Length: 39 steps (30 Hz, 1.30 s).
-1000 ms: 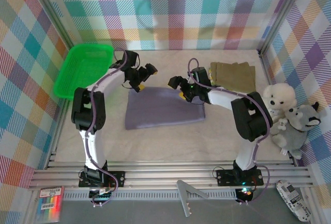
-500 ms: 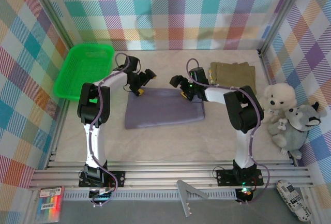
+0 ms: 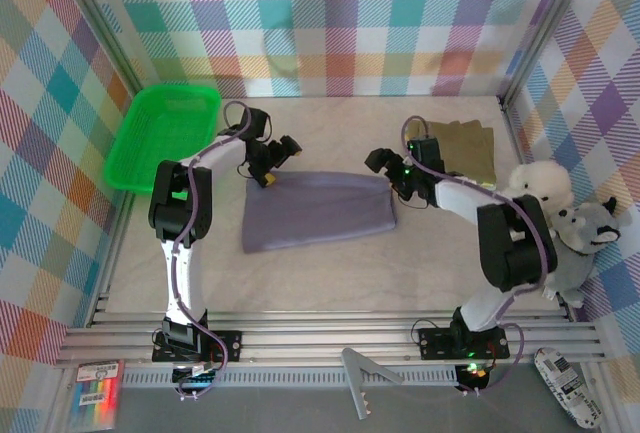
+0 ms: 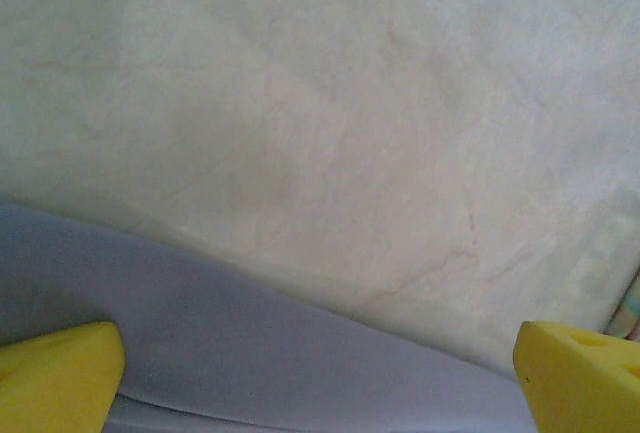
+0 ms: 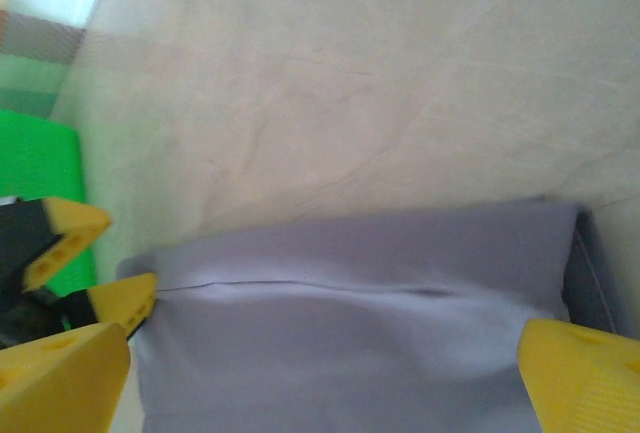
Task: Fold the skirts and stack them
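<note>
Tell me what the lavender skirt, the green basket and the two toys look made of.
Lavender skirt: thin matte cloth, likely a light woven fabric, lying flat with soft creases.
Green basket: plastic by the look, with bright even colour and a stiff moulded rim.
White toy and grey toy: fuzzy plush, probably synthetic pile.

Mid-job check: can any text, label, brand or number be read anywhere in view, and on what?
Nothing can be read.
Coloured card, near left corner: has a printed label, too small to read.
White packet, near right corner: has a barcode-like label, too small to read.
</note>
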Available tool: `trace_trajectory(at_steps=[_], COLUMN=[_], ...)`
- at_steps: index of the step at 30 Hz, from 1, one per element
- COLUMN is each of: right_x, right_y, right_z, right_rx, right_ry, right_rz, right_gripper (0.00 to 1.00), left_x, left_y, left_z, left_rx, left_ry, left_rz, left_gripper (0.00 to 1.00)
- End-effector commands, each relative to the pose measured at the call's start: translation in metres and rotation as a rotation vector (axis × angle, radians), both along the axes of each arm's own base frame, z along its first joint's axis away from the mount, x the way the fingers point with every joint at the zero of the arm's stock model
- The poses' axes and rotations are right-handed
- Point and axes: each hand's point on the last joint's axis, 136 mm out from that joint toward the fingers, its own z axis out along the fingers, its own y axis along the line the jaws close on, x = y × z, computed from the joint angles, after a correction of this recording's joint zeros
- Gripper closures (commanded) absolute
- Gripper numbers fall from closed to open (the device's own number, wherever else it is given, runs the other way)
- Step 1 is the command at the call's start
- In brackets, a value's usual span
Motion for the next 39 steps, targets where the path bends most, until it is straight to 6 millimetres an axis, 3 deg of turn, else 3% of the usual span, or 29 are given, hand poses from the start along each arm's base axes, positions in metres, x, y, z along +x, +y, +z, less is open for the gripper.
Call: trace_trajectory(at_steps=[1,6,14,19,26,31,35,39], right_x=[-0.023,-0.050,-0.073,-0.083,-0.108,-0.118,-0.113,-0.109], right_y=[-0.014,-0.032,-0.056,-0.044,-0.018,-0.027,-0.024,-0.019], right_z=[0.003,0.004,-0.010,-0.015,-0.028,-0.049,-0.054,-0.060], right_rx=[-0.050,-0.185,-0.218,-0.125,0.066,-0.025,-0.001,-0.004], right_ry=[-0.006,0.032,0.096,0.145,0.268,0.321,0.302,0.312], right_rz=[-0.030,-0.001,-0.064,-0.028,0.010,-0.042,-0.054,-0.046], right_gripper=[0.01,0.01,0.01,0.00,0.16,0.21,0.26,0.31], left_x=[-0.020,-0.049,-0.109,-0.142,-0.172,-0.183,-0.193,-0.192], left_y=[0.000,-0.011,-0.040,-0.065,-0.085,-0.094,-0.090,-0.085], left_z=[0.041,0.059,0.040,0.030,0.007,-0.008,-0.034,-0.043], left_rx=[0.074,0.159,0.222,0.208,0.143,0.115,0.142,0.174], left_ry=[-0.027,-0.045,0.029,0.080,0.187,0.234,0.299,0.303], left_rz=[-0.060,-0.131,-0.233,-0.311,-0.374,-0.408,-0.429,-0.423], left_gripper=[0.00,0.00,0.03,0.27,0.66,0.70,0.72,0.73])
